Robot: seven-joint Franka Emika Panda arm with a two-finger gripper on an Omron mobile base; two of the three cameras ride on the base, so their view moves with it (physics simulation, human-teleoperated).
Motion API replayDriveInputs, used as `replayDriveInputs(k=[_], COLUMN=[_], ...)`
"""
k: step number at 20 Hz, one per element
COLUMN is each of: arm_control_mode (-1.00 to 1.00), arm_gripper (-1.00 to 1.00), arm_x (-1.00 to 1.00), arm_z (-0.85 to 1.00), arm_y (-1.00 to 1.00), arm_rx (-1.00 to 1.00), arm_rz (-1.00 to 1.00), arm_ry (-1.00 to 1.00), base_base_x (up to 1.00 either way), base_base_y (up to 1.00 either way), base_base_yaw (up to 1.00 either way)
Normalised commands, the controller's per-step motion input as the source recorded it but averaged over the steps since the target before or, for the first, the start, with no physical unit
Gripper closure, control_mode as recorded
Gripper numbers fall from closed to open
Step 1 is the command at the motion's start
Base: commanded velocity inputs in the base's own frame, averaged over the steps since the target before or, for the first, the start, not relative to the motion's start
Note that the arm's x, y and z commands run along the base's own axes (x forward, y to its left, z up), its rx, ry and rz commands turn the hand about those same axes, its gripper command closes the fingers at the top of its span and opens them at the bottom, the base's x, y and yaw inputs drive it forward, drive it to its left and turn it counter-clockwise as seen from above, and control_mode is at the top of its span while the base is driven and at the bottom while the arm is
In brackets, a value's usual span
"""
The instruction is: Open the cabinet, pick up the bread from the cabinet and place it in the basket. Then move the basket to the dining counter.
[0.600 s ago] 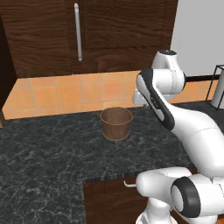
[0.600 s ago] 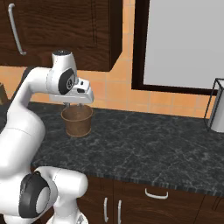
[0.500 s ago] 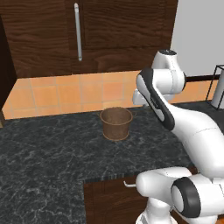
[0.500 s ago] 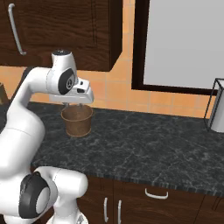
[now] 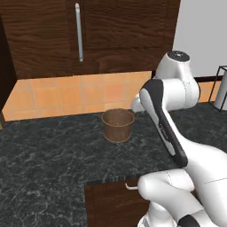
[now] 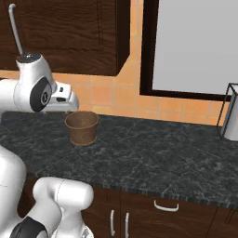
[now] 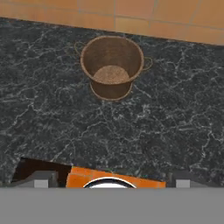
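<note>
— Where's your basket (image 5: 117,125) right now?

— Standing upright and empty on the black desk (image 5: 48,159), below the cabinet (image 5: 119,31) and a little right of its long handle (image 5: 78,32). The doors look shut, so you can't see the bread yet.

— And the pincer (image 7: 109,180)?

— Hanging above the desk, on the near side of the basket, tips spread wide with nothing between them.

— How will the basket handle?

— Likely light and fairly stiff — woven, so the wall may flex a bit (don't crush it). You'd do best to pinch the thin rim, one tip inside and one outside, and keep it level.

— The cabinet first?

— Yes — take the handle mid-length.
</note>
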Motion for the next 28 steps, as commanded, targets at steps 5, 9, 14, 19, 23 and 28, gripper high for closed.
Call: replayDriveInputs(k=[5,9,14,19,23,28], arm_control_mode=[-1.00,-1.00,-1.00,-1.00,-1.00,-1.00], arm_gripper=[-1.00,-1.00,-1.00,-1.00,-1.00,-1.00], arm_x=[-0.14,0.00,0.04,0.11,0.17,0.33], arm_z=[0.60,0.67,0.56,0.73,0.75,0.40], arm_y=[0.88,0.69,0.56,0.57,0.42,0.35], arm_rx=[0.05,0.25,0.30,-0.02,-0.11,-0.10], arm_rz=[0.00,0.10,0.02,-0.03,-0.06,-0.01], arm_ry=[-0.47,-0.52,-0.32,-0.17,-0.06,-0.03], base_base_x=[0.00,0.00,0.00,0.00,0.00,0.00], base_base_y=[0.00,0.00,0.00,0.00,0.00,0.00], base_base_yaw=[0.00,0.00,0.00,0.00,0.00,0.00])
